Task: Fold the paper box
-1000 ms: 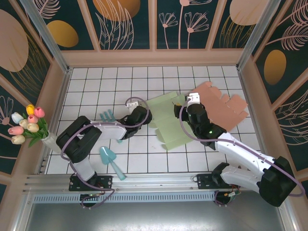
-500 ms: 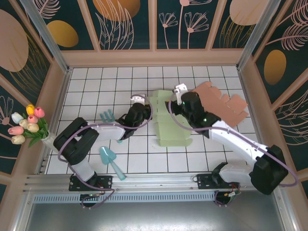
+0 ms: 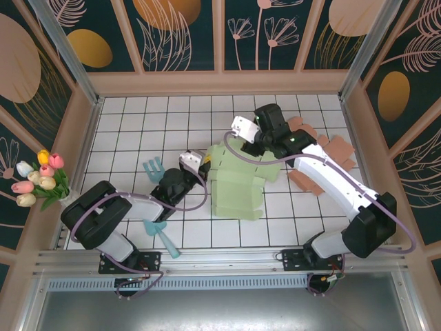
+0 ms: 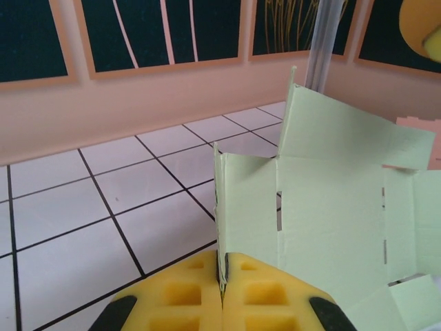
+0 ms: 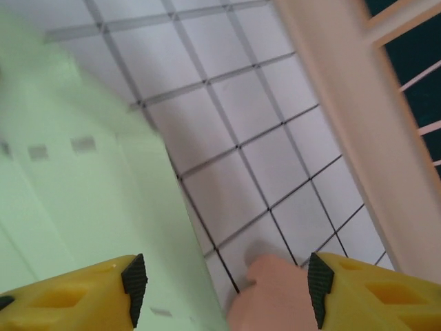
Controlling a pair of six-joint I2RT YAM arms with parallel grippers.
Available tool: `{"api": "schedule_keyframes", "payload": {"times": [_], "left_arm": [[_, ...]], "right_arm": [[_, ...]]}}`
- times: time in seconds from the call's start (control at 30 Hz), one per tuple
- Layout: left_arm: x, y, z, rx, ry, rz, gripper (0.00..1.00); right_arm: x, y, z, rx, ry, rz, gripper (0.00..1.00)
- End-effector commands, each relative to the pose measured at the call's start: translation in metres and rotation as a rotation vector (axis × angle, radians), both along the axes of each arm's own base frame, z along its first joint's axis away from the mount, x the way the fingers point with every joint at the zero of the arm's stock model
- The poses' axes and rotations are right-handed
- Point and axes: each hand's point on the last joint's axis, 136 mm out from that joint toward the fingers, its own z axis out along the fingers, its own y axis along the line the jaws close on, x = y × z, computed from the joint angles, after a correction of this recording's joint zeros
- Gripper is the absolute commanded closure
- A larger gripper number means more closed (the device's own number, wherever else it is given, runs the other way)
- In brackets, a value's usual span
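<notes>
Left gripper (image 4: 222, 274) clenched on the paper box (image 3: 238, 183): yellow pads (image 4: 265, 296) pressed together, a thin upright flap of pale green card pinched between them at its lower edge. In the left wrist view, the panels behind that flap leaned up off the tiles, with creases and small slots visible

Seen from above, the box sat near the middle of the white tiled table (image 3: 138, 117), between the two arms. It was partly raised on its left side and its right side lay flatter

Right gripper (image 3: 242, 131) was above the far edge of the box, released. In the right wrist view its fingers (image 5: 69, 296) were spread wide and gripped nothing. Blurred green card lay below on the left, and a pink corner showed lower between them

Pink cardboard (image 3: 334, 155) lay flat to the right of the box, partly under the right arm. A teal hand rake (image 3: 153, 166) and a teal trowel (image 3: 160, 231) lay near the left arm. Tulips (image 3: 38, 181) stood at the left wall
</notes>
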Motion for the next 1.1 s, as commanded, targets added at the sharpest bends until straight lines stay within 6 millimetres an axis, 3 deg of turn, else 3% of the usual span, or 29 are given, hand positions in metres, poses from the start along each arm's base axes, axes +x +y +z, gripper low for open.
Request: {"api": "schedule_keyframes", "payload": {"times": [0.0,0.13,0.33,0.6,1.07], "left_arm": [[-0.013,0.002,0.043,-0.040,-0.186,-0.035,1.00],[-0.022,0.008,0.044,-0.022,-0.212,-0.047,1.00],[-0.032,0.012,0.048,-0.025,-0.229,-0.067,1.00],[-0.034,0.015,0.052,-0.031,-0.230,-0.062,1.00],[-0.039,0.013,0.052,-0.037,-0.231,-0.092,1.00]], "right_arm": [[-0.014,-0.014,0.005,-0.099,0.008,0.140,0.38],[-0.016,-0.024,0.002,-0.117,0.049,0.147,0.45],[-0.021,-0.023,-0.009,-0.099,0.119,0.167,0.57],[-0.031,-0.034,-0.030,-0.107,0.210,0.167,0.59],[-0.037,-0.035,-0.038,-0.088,0.230,0.177,0.70]]}}
